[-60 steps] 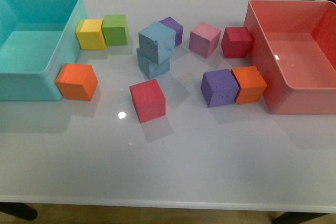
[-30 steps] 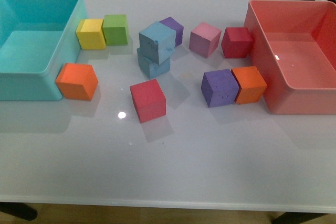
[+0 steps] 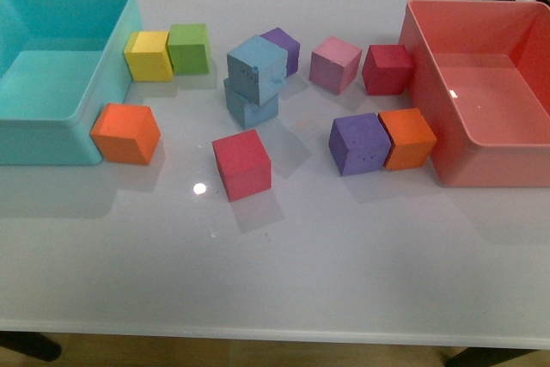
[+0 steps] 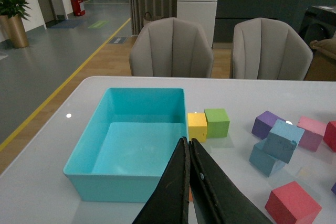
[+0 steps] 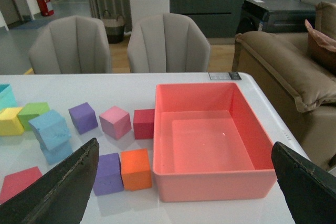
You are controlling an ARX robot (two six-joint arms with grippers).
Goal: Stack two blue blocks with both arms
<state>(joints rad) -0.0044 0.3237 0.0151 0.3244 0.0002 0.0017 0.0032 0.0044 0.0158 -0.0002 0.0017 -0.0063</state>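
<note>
Front view, blue blocks: you have the two light sky-blue foam cubes mid-table, already one on the other; the upper blue cube point(image 3: 257, 69) sits twisted and a little tilted on the lower blue cube point(image 3: 250, 106).
Front view, neighbours: a purple foam cube point(image 3: 283, 47) is just behind the stack, a red foam cube point(image 3: 242, 164) in front of it and apart.
Front view, left side: the big turquoise plastic bin point(image 3: 103, 83) has a yellow foam cube point(image 3: 148, 55) and a green foam cube point(image 3: 189, 48) side by side beside its wall, and an orange foam cube point(image 3: 126, 133) at its near corner.
Front view, right side: the salmon-red plastic bin point(image 3: 430, 100) has a dark red cube point(image 3: 387, 69) and a second orange cube point(image 3: 408, 137) against its wall; a second purple cube point(image 3: 358, 143) touches that orange one; a pink foam cube point(image 3: 334, 64) stands further back.
Front view, arms: neither shows here.
Left wrist view, gripper: the left gripper point(image 4: 189, 148) hangs well back from the turquoise bin, its black jaws pressed together with nothing between them.
Left wrist view, blue blocks: you see the stack off to one side of it, well clear.
Right wrist view, gripper: the right gripper point(image 5: 185, 156) has its jaws spread wide at the frame's edges, empty, over the table before the salmon-red bin.
Right wrist view, blue blocks: stack far from the jaws, beside the purple cube.
</note>
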